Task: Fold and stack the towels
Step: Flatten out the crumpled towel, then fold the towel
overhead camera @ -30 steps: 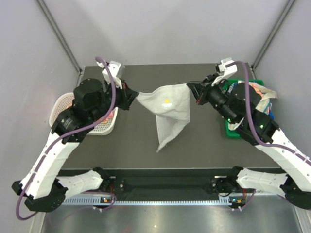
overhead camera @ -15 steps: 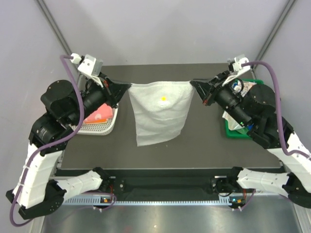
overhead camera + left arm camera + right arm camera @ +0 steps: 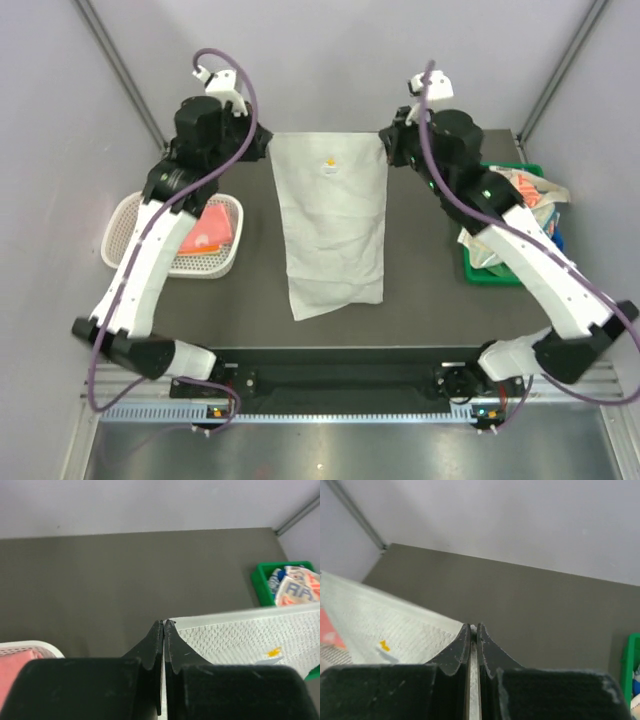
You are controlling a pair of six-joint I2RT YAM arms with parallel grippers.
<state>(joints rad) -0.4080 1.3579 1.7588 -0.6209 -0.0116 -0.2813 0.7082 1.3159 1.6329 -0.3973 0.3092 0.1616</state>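
I had the white towel (image 3: 333, 225) hanging flat between both claws over the middle of the table (image 3: 430, 300), top hem at the far edge, bottom hem short of the near edge. Bare tabletop lay on either side; the white mesh basket (image 3: 118, 222) to the left and the green bin (image 3: 482, 274) to the right sat well apart from the cloth. Against half a second back, both arms stood further away, and the towel hung longer (slack gone). The left gripper (image 3: 164, 625) was pinched tight on the top left corner, the right gripper (image 3: 474, 628) on the top right.
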